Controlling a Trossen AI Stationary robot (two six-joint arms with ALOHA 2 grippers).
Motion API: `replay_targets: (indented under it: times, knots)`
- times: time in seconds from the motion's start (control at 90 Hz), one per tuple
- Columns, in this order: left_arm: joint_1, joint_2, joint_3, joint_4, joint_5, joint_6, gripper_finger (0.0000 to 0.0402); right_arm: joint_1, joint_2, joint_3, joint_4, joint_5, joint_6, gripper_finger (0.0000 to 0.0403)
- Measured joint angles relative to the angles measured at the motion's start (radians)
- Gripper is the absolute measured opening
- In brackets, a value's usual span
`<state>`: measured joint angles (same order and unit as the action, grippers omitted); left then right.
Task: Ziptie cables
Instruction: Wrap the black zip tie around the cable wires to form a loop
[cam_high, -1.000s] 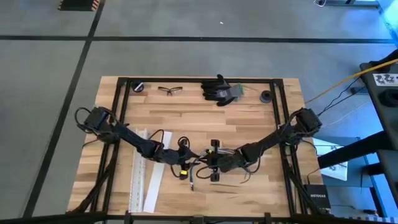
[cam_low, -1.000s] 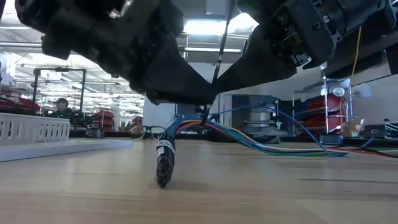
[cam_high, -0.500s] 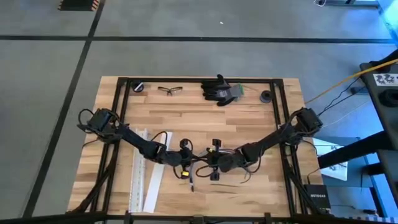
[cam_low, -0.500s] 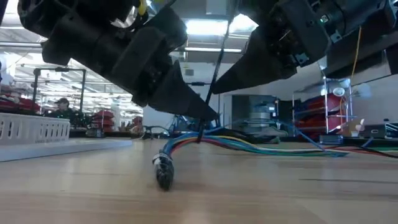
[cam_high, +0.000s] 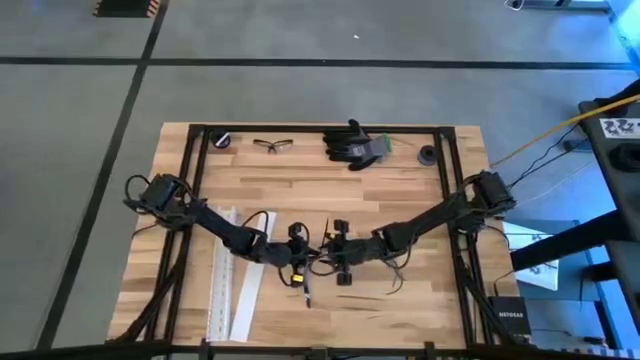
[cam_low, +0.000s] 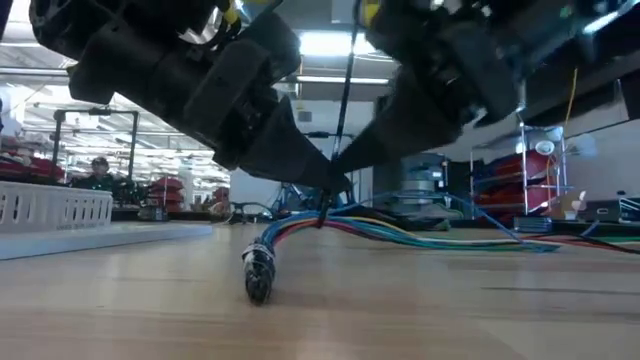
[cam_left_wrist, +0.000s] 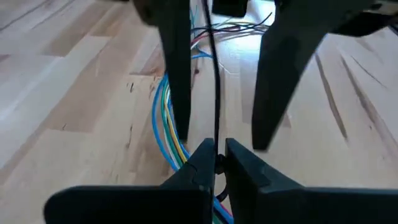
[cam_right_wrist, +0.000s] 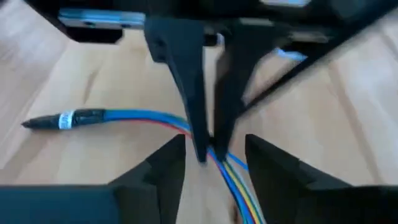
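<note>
- Near the middle of the table (cam_high: 400, 180), seen from above, the left gripper (cam_high: 303, 258) and the right gripper (cam_high: 335, 260) meet tip to tip over the cables (cam_high: 308, 283), which lie a little toward the near edge. Two white channel strips (cam_high: 232, 280) lie to the left; safety glasses (cam_high: 272, 145) and a black glove (cam_high: 352, 143) are at the far edge.
- In the low view, both grippers come down to one point on the cables (cam_low: 400, 232); the bound dark end (cam_low: 258, 272) rests on the wood, and the coloured wires run off to the right.
- In the left wrist view, the left fingers (cam_left_wrist: 194, 167) are pressed together on a thin black strand (cam_left_wrist: 216, 93), probably a ziptie.
- In the right wrist view, the right fingers (cam_right_wrist: 163, 163) stand apart around the cables (cam_right_wrist: 143, 117).
</note>
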<state>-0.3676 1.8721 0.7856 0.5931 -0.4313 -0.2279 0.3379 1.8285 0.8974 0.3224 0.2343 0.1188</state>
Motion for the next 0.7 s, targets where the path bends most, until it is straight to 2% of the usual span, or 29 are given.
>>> replay_targets:
  times: [0.167,0.356,0.589,0.7]
  knots:
    - [0.0,0.0,0.0,-0.005,0.0,0.001,0.0002,-0.014,0.01,0.0,-0.01,-0.017,-0.018,0.0118]
    - [-0.002,0.0,0.0,-0.013,0.007,0.001,0.0002,-0.01,0.01,0.0,-0.005,0.002,-0.069,0.0013]
    - [-0.008,0.0,-0.005,-0.031,0.0,-0.04,0.0005,-0.01,-0.001,0.0,0.081,0.023,-0.102,0.0]
    - [-0.016,0.012,-0.012,-0.025,-0.006,-0.06,0.0007,-0.002,-0.001,0.0,0.077,0.117,-0.13,0.0]
